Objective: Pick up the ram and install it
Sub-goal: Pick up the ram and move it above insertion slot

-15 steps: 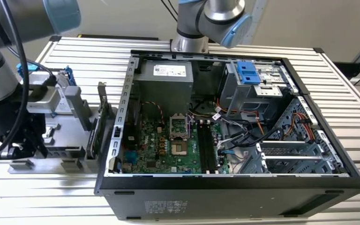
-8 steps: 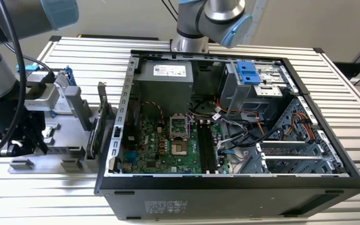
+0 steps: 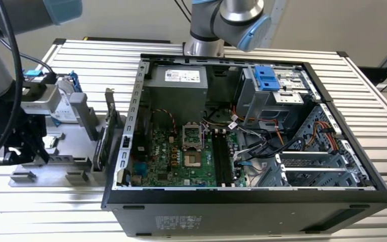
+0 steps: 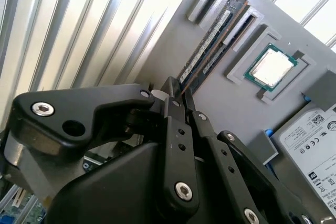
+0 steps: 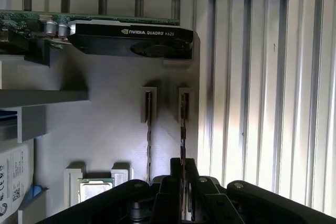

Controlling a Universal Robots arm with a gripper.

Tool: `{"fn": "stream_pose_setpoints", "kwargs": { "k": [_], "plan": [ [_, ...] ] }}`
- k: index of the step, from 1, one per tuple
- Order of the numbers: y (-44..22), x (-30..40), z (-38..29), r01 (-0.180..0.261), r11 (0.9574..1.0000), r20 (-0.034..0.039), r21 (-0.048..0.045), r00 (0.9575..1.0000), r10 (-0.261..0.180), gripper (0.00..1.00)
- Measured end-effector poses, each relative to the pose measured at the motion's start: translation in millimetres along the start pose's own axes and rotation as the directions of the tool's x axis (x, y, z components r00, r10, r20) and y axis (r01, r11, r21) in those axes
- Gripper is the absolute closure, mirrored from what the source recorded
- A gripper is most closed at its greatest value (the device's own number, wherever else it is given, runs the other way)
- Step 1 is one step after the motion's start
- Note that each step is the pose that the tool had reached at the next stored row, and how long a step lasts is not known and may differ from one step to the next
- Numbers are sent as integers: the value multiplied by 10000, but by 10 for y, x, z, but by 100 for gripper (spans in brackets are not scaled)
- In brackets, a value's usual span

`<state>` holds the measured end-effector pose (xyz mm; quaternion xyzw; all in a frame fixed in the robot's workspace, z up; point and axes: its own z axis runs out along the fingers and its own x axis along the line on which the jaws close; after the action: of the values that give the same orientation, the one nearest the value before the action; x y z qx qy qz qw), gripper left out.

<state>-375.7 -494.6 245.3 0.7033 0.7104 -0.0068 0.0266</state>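
Jaws seemingly pinching the ram (image 4: 205,51), upright in gray holder (image 4: 231,106)

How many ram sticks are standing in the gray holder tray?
2. Both stand on edge, side by side in the gray holder tray: one ram stick nearer the processor chip, the other beside it, with the pincer at its end. Others could be hidden.
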Motion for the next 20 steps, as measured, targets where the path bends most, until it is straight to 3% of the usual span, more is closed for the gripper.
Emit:
{"fn": "stream_pose_setpoints", "kwargs": {
  "k": [20],
  "plan": [
    [5,-9,-195,0,10000,0,0,10000,0,100]
  ]
}}
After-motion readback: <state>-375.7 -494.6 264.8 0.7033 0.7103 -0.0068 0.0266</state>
